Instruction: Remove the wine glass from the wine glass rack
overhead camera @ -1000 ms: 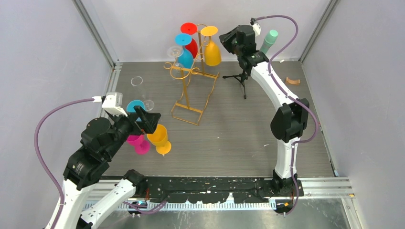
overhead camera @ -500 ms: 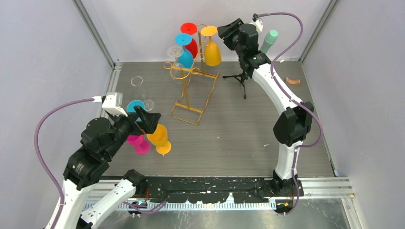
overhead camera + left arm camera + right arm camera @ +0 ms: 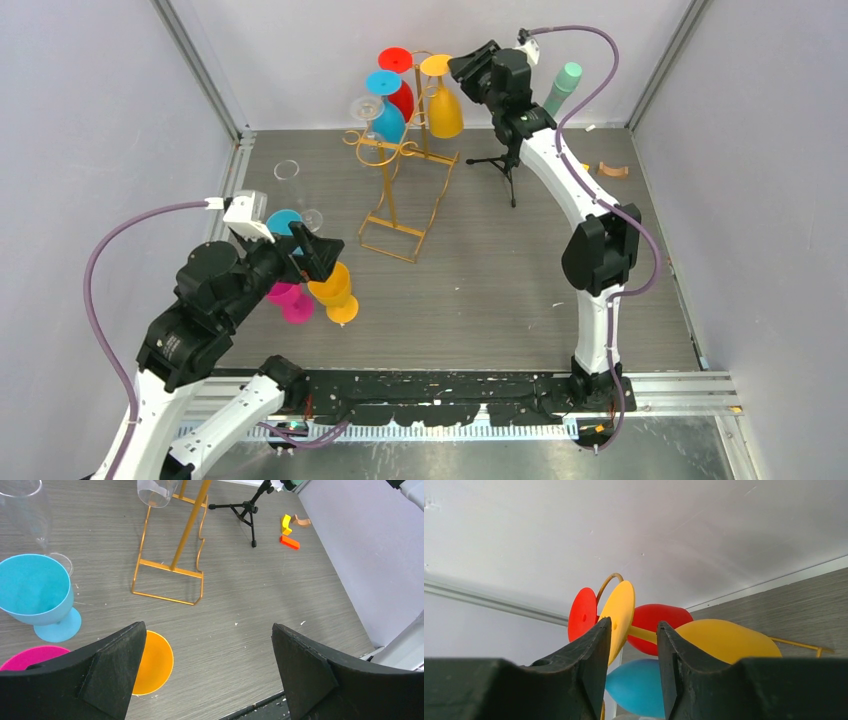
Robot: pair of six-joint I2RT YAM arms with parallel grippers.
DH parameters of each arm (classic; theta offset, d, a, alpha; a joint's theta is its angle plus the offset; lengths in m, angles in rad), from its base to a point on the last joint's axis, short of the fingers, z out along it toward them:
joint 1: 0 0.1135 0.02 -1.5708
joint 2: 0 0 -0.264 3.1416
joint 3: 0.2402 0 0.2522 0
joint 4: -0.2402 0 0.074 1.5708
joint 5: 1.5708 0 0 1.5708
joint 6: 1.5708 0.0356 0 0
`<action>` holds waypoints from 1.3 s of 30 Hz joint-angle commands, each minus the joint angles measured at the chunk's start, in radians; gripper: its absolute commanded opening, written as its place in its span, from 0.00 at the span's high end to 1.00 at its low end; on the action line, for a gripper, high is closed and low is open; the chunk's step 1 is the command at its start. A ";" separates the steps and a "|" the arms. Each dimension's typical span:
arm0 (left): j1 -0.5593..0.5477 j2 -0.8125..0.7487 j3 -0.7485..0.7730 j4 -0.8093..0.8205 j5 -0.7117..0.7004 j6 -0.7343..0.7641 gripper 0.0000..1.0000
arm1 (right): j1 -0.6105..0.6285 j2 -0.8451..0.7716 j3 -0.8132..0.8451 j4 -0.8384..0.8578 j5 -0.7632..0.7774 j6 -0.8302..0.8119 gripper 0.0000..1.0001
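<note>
Top external view: four glasses hang foot-up on the one wine glass rack (image 3: 389,195): the red glass (image 3: 403,100), the hung blue glass (image 3: 388,124), the hung clear glass (image 3: 366,107) and the yellow glass (image 3: 446,112). Four more are on the table: a loose blue glass (image 3: 283,221), a loose clear glass (image 3: 311,218), a pink glass (image 3: 290,298) and an orange glass (image 3: 332,285). My right claw (image 3: 462,68) is up at the rack's top, just beside the yellow glass's foot, with the red glass beyond it. The single black tripod (image 3: 505,163) and its green tube (image 3: 566,85) stand close behind that claw, by my forearm. That arm reaches tall and far forward, wrist turned toward the rack. My left arm is folded low, and my left claw (image 3: 322,252) hovers over the loose glasses, well apart from the rack. Left wrist view: my left fingers are spread wide with nothing between them. The rack's wire base lies ahead, the loose blue glass ahead to the left, and three small pieces (image 3: 290,541) far ahead to the right. Right wrist view: my right fingers stand a narrow gap apart, and the yellow glass's stem crosses at their tips. Whether either pad touches it I cannot tell.
</note>
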 commanded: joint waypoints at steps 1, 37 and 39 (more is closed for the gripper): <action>-0.003 0.015 0.019 0.019 0.005 0.029 0.00 | 0.006 0.022 0.076 0.041 -0.010 -0.008 0.58; -0.003 0.045 0.029 0.008 -0.047 0.069 0.00 | 0.006 -0.151 -0.103 0.204 0.180 0.065 1.00; -0.003 0.042 0.028 0.007 -0.049 0.066 0.00 | 0.005 -0.160 -0.109 0.188 0.196 0.076 1.00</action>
